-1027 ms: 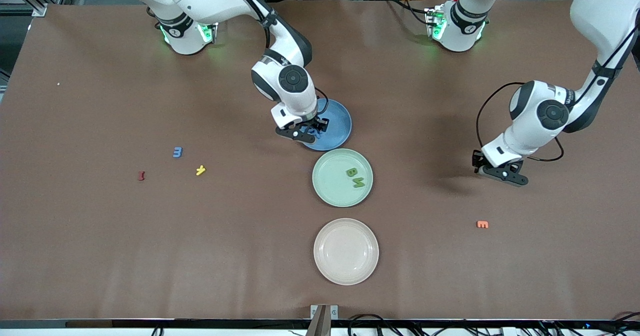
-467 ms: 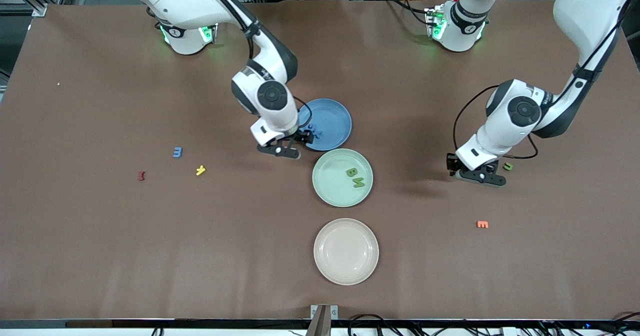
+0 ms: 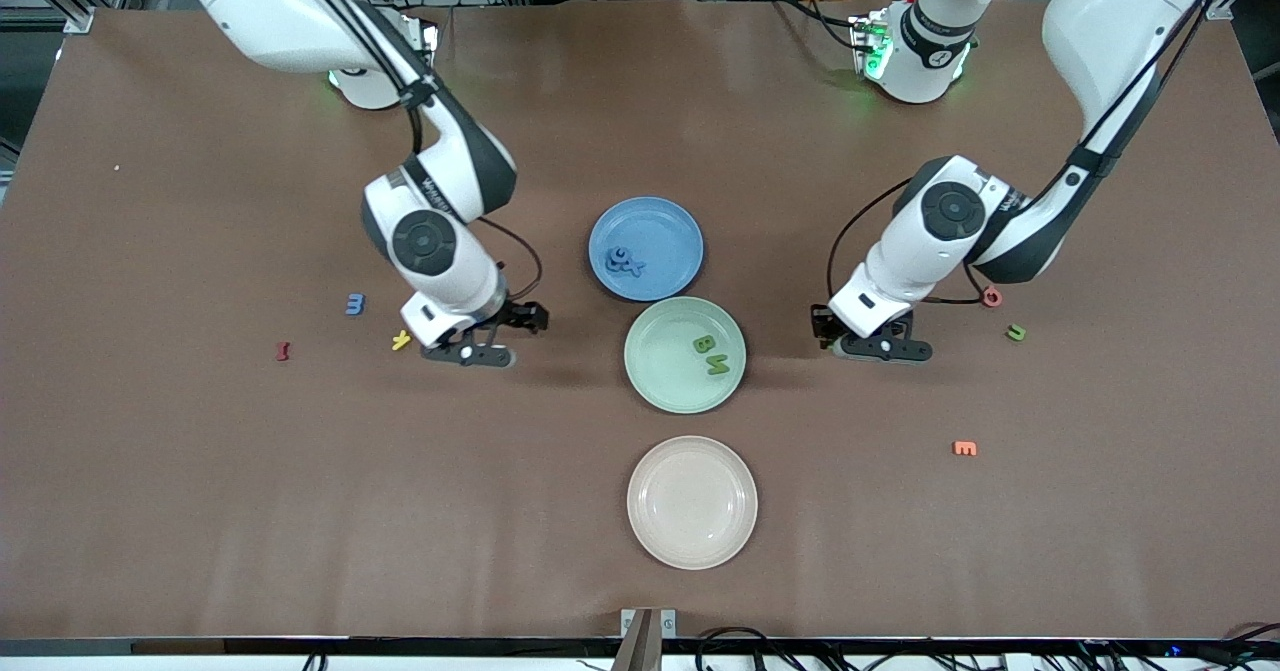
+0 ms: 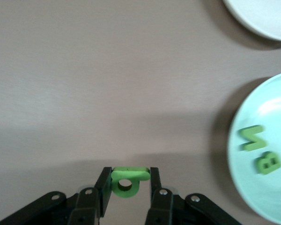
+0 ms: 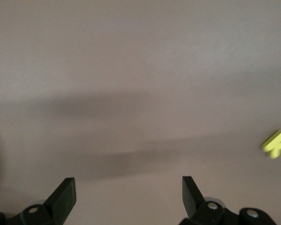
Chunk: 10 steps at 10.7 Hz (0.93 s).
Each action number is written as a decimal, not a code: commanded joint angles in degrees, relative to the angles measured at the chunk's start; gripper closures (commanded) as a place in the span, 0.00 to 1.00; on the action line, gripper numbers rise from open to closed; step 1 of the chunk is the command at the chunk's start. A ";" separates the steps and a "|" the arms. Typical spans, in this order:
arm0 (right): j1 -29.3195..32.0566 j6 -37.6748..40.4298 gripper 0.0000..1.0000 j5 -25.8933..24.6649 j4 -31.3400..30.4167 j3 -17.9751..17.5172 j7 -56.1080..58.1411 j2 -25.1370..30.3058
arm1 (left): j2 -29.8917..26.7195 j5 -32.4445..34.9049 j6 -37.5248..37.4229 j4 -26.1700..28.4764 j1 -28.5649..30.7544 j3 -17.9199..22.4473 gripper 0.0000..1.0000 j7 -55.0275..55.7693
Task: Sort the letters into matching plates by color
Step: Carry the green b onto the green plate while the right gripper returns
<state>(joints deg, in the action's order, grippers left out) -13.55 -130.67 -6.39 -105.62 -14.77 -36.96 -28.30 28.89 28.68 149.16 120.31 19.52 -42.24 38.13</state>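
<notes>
While clamped in the left gripper [image 4: 127, 183] over bare brown table [image 3: 200, 511] beside the green plate [image 3: 652, 383], green letter [image 4: 126, 180], presumably bound there. Right gripper [image 5: 127, 194] spread wide, empty, near yellow letter [image 3: 401, 340], likely after dropping blue letters [image 3: 626, 263] onto blue plate [image 3: 670, 231].

Even, bright overhead light falls on the brown desk [image 3: 200, 471], with pale sheen streaks near the edge where the robot bases stand. Each arm casts a soft, dark shadow on the desk beneath it. Green indicator lights glow at the bases. The front view is sharp. The right wrist view is blurred, and the yellow letter [image 5: 275, 143] smears. In the left wrist view, the mint plate [image 4: 239, 154] looks slightly soft.
</notes>
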 commanded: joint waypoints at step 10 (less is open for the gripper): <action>24.87 -1.08 0.00 -5.82 -9.07 -1.22 28.32 7.20 | 10.75 -0.74 -1.16 -16.86 -31.73 16.05 0.01 28.93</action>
<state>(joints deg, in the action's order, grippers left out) 7.21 -130.86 -11.51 -110.31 -14.93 -13.45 -25.13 38.68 28.60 149.11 105.70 -11.67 -27.15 66.61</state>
